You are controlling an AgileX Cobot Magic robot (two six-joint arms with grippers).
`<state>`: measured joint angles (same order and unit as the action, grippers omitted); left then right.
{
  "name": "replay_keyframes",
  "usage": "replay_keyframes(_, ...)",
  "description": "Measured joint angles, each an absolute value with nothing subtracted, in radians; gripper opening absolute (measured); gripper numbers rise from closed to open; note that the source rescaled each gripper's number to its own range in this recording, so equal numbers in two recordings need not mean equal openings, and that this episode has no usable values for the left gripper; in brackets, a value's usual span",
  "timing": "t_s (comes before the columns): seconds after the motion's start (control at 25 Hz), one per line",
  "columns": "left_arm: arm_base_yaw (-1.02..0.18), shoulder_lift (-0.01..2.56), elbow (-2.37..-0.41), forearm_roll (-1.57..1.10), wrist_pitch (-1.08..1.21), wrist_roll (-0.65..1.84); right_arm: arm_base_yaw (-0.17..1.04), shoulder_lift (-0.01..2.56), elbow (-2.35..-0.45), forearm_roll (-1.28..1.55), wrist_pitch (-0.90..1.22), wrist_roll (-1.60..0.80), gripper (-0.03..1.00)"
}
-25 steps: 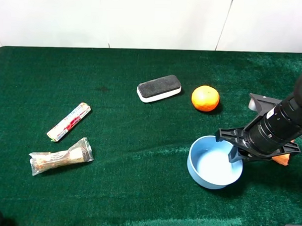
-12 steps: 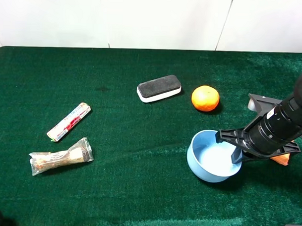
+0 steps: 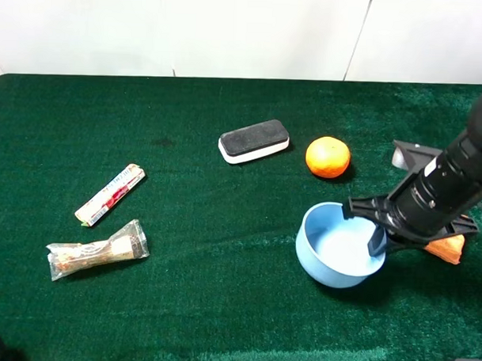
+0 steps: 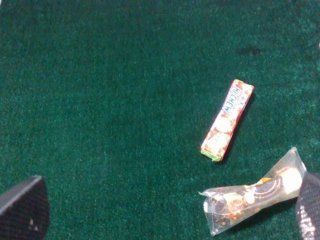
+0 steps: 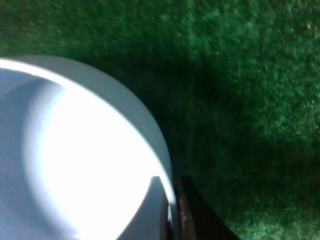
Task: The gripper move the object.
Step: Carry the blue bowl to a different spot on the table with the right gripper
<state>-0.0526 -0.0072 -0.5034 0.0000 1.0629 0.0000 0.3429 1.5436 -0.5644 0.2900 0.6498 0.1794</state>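
The light blue bowl point(image 3: 333, 251) sits right of the middle of the green table point(image 3: 221, 306), in front of the orange fruit. My right gripper point(image 3: 379, 237) is shut on its right rim, one finger inside and one outside. The right wrist view shows the bowl point(image 5: 75, 165) close up, with the gripper point(image 5: 172, 217) pinching the rim. The bowl looks slightly raised and tilted. My left gripper point(image 4: 165, 210) is open and empty, its fingertips point(image 4: 22, 207) wide apart above bare cloth at the table's near left.
An orange fruit point(image 3: 328, 157) and a black-and-white eraser point(image 3: 254, 140) lie behind the bowl. A candy stick point(image 3: 110, 194) point(image 4: 227, 120) and a wrapped snack point(image 3: 97, 250) point(image 4: 255, 192) lie at the left. A small orange item point(image 3: 448, 248) lies under the right arm.
My right gripper has moved the bowl slightly left and away from the near edge, holding its rim throughout. The other objects have not moved.
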Motion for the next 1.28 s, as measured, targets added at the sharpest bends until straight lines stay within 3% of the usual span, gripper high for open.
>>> replay_keyframes(0.52,-0.053,-0.007,-0.503,0.0,1.063,0.0,0.483,1.573,-0.888,0.205,0.886,0.177,0.0)
replay_keyframes(1.0,-0.053,-0.007,-0.503,0.0,1.063,0.0,0.576,1.908,-1.482,0.128,1.166,0.074,0.0)
replay_keyframes(1.28,-0.053,-0.007,-0.503,0.0,1.063,0.0,0.579,2.137,-1.84,0.127,1.212,0.025,0.0)
